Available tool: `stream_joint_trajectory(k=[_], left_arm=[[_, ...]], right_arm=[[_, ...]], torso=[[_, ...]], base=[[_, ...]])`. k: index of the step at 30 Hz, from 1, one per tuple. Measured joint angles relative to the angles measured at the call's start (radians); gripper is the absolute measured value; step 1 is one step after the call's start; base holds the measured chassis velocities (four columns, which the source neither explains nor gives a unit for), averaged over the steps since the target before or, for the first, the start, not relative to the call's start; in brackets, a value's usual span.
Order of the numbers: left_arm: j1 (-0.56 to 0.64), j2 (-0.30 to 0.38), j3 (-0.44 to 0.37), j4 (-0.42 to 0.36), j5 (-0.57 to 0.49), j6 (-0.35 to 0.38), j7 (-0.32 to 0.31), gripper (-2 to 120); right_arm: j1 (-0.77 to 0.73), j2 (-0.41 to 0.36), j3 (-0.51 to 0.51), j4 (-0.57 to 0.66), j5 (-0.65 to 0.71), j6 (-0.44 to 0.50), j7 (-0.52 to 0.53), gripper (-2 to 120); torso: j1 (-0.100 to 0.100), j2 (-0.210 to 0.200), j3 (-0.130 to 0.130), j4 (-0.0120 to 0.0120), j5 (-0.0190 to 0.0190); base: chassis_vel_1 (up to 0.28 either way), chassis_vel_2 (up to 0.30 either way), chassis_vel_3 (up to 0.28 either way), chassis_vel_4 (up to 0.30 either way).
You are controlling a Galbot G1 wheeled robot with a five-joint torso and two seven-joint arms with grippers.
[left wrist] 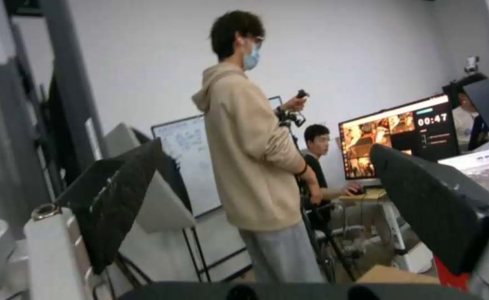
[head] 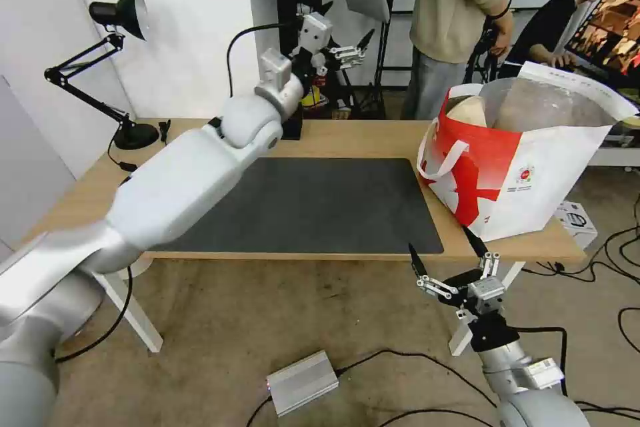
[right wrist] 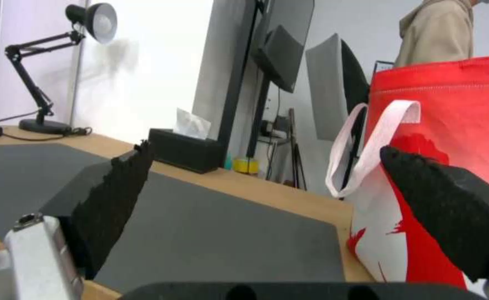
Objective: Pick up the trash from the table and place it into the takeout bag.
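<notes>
Long light-wood table (head: 360, 137) on white legs, big dark grey mat (head: 313, 203) bare across its middle. At the table's right end stands the large red-and-white takeout bag (head: 513, 167) with silver foil lining, mouth open, white strap handle (head: 443, 160) drooping toward the mat. Inside, near the bag's left wall, a beige pulp bowl (head: 467, 110) shows its rim.

Judgement: the bag is soft, light fabric and would buckle if pushed; the strap handle is the sensible grip. The pulp bowl looks light and stiff, best taken by the rim.

Left gripper (head: 353, 50) is raised high beyond the table's far edge, jaws wide apart, holding nothing. Right gripper (head: 450, 267) hovers above table height by the near table edge in front of the bag, jaws spread, empty.

Black desk lamp (head: 117, 67) at far left; black tissue box (right wrist: 186, 150) at the far edge.

Hidden: the bag's deeper contents; whether the other trash lies within cannot be told.
</notes>
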State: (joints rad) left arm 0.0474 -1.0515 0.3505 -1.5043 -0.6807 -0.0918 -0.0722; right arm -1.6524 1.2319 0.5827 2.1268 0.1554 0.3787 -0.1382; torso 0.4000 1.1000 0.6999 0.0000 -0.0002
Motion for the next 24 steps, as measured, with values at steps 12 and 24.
stream_joint_trajectory(k=[12, 24], left_arm=[[0.29, 0.137, -0.264, -0.252, 0.018, 0.088, -0.023, 100], [0.739, 0.196, -0.588, -0.486, 0.092, 0.091, -0.02, 100]], right_arm=[[0.0, 0.0, 0.0, 0.0, 0.0, 0.0, 0.0, 100], [0.0, 0.0, 0.0, 0.0, 0.0, 0.0, 0.0, 100]], torso=[[0.0, 0.0, 0.0, -0.0001, 0.0003], [0.0, 0.0, 0.0, 0.0, 0.0]], base=[[0.0, 0.0, 0.0, 0.0], [0.0, 0.0, 0.0, 0.0]])
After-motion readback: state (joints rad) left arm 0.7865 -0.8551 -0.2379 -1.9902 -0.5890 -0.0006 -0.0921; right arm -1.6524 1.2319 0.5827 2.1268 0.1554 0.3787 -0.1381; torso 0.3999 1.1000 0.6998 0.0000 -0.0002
